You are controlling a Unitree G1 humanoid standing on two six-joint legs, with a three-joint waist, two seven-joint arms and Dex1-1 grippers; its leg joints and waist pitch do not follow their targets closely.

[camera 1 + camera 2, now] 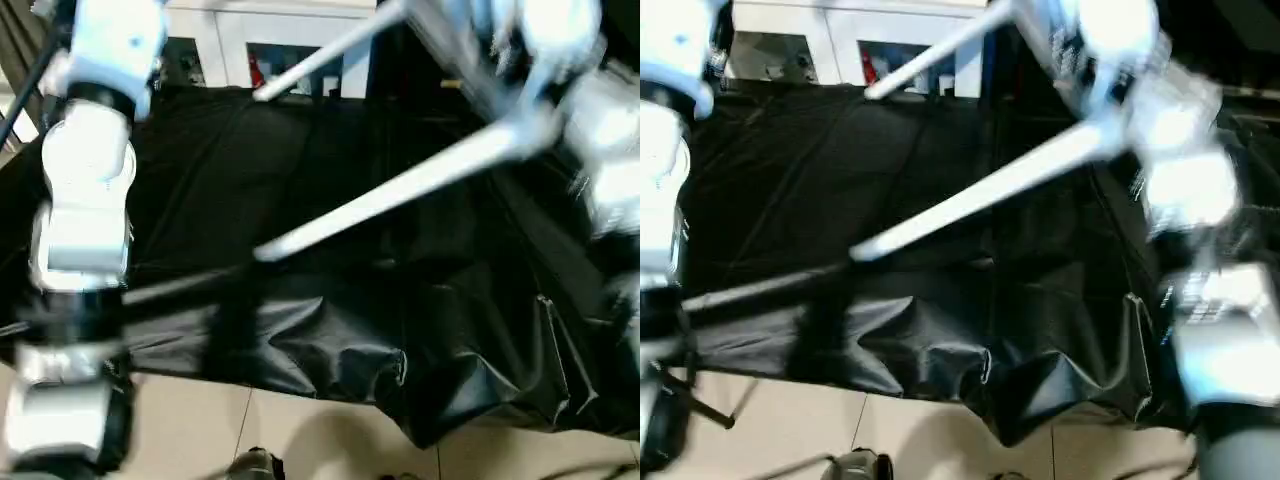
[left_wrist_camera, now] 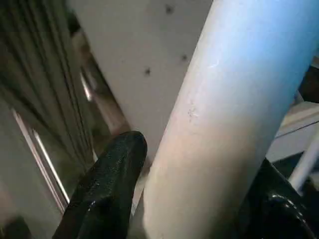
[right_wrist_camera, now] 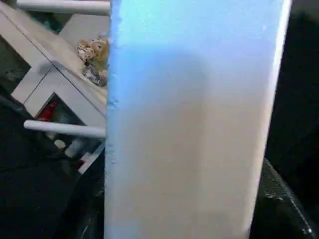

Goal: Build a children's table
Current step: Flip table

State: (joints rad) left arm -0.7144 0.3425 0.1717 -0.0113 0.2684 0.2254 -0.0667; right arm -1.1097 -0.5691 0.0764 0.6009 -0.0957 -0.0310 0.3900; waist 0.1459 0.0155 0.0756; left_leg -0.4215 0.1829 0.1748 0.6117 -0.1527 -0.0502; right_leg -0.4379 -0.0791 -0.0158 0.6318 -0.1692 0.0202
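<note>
Closest to me, the left hand (image 2: pixel 199 219) is clamped around a white table leg (image 2: pixel 229 119): one black finger (image 2: pixel 107 189) presses one side of the tube and the other finger sits against the opposite side. The right hand (image 3: pixel 184 219) likewise grips a broad white part of the children's table (image 3: pixel 192 124), its dark fingers (image 3: pixel 279 199) showing at either side of it.

Out past the right hand, two more legs slant through the air above the black cloth (image 1: pixel 300 200). The nearer leg (image 1: pixel 400 190) runs from beside that hand down toward the middle of the cloth, its free end hanging clear of the fabric. The farther leg (image 1: pixel 325 55) points away toward the white cabinet (image 1: pixel 290 35) at the back. The cloth lies rumpled over the surface, its front edge drooping to the tiled floor (image 1: pixel 200 430).
</note>
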